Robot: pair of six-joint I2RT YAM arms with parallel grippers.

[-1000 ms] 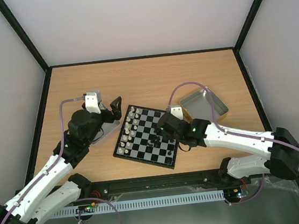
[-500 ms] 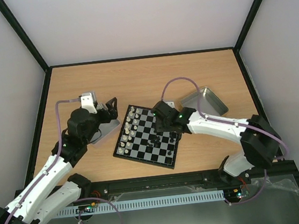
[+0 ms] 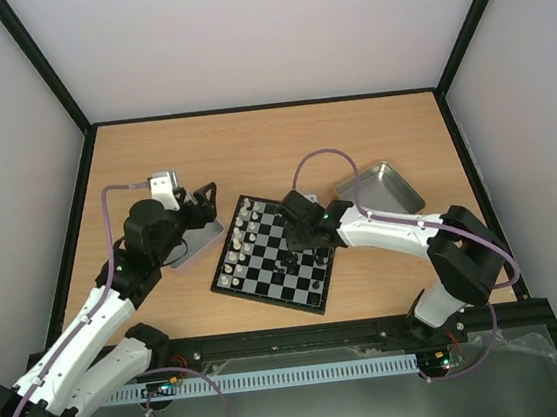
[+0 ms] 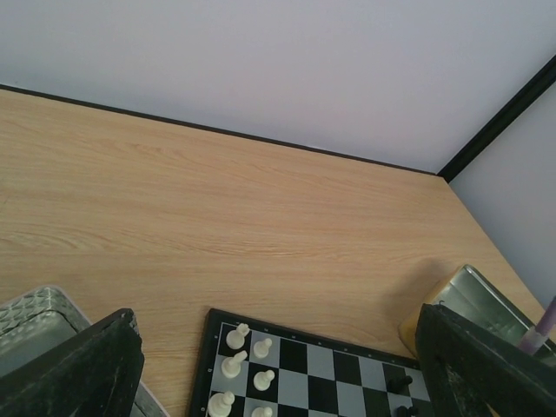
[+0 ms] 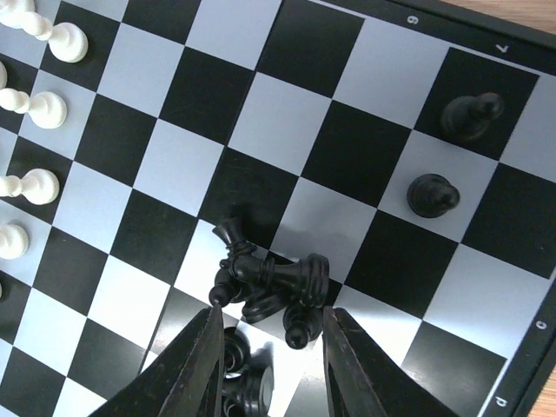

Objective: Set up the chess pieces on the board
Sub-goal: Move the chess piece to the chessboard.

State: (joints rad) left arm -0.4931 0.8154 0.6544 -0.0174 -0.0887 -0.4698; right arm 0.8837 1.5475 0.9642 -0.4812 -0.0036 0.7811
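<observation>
Two black pawns (image 5: 433, 195) already stand near one edge of the chessboard (image 5: 287, 113), and white chessmen (image 5: 43, 109) line the opposite side. The step in hand looks like picking one man out of the toppled heap of black pieces (image 5: 265, 278) lying mid-board. The right end effector (image 5: 268, 334) hangs directly over that heap, fingers apart and flanking it, gripping nothing. Next it would need to close on a single piece, which is awkward since they lie tangled. The left end effector (image 3: 205, 202) is spread wide above a metal tray (image 4: 35, 317), beside the board.
</observation>
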